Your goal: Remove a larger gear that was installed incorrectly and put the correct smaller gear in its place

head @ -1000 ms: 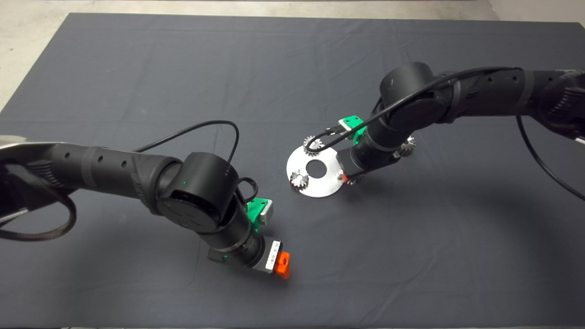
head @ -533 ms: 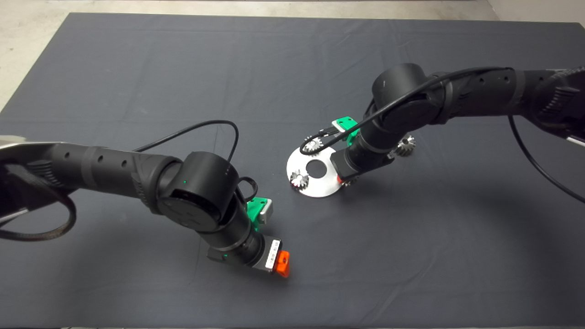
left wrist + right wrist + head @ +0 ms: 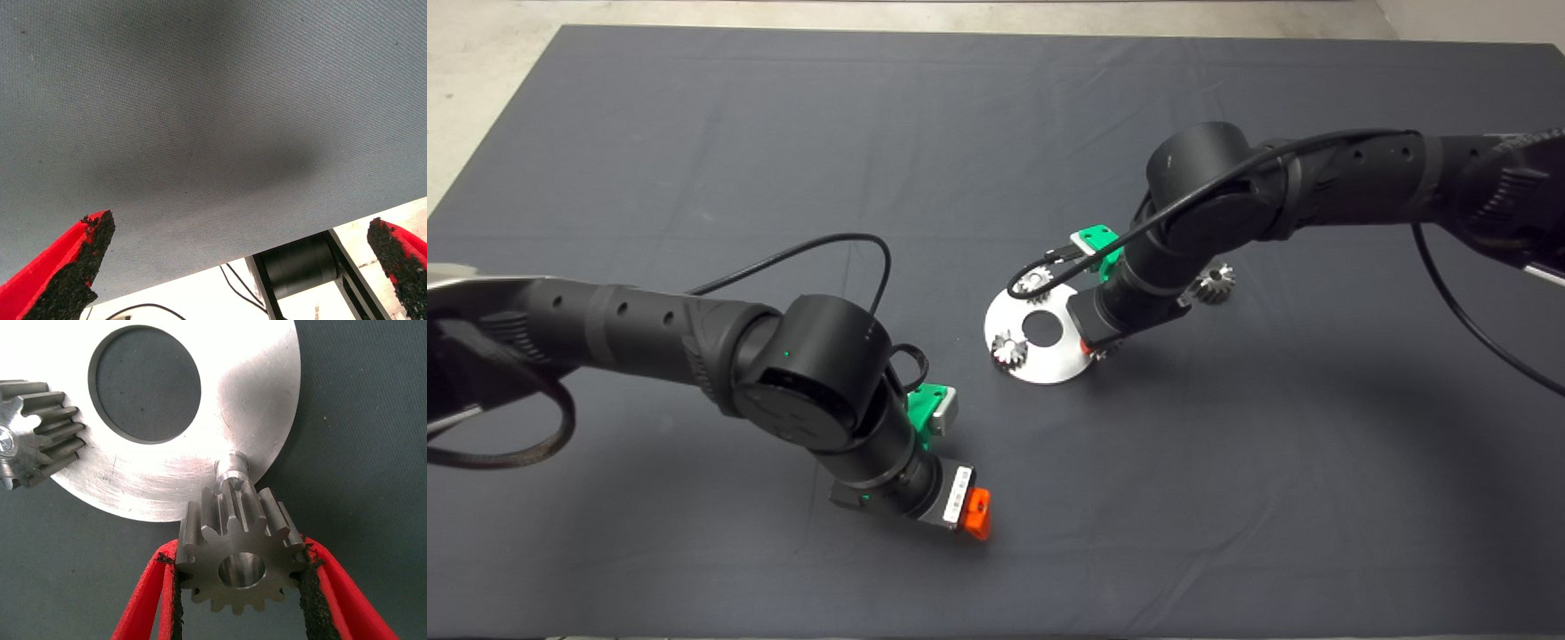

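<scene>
Dark desk mat (image 3: 694,133): small dark-grey toothed gear (image 3: 238,561) is pinched in right claw (image 3: 241,587) beside round silver plate's (image 3: 260,393) peg (image 3: 231,472); left claw (image 3: 240,267) gapes empty.

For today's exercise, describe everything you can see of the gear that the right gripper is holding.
The smaller gear is grey machined metal with straight teeth all round and a round centre hole. The right gripper clamps it between its black pads, one on each side. The hole faces the wrist camera. The gear sits just off the rim of the silver plate, beside a short bare pin. The pin is not in its hole. Contact with the pin cannot be judged.
</scene>
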`<action>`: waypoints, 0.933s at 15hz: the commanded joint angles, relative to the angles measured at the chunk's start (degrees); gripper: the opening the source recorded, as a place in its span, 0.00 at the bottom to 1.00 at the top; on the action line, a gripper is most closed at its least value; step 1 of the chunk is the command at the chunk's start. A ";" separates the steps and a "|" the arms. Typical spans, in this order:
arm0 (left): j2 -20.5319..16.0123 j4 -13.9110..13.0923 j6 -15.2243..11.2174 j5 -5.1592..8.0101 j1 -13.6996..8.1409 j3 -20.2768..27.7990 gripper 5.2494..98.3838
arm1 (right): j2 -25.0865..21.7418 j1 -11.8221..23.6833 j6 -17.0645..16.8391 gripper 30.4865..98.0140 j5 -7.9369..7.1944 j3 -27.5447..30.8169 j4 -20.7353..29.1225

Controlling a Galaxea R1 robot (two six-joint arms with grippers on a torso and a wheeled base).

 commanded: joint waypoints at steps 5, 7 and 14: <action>-0.05 0.24 0.08 -0.03 -1.07 -0.02 0.99 | 2.37 1.74 0.23 0.07 -5.01 -1.35 -3.37; -0.05 0.27 -0.01 -0.03 -1.01 -0.02 0.99 | 2.28 1.74 -0.20 0.07 -5.03 -1.44 -3.46; 0.03 0.25 -0.01 -0.20 -1.07 -0.11 0.99 | 1.67 1.91 -0.38 0.07 -4.94 -1.62 -3.37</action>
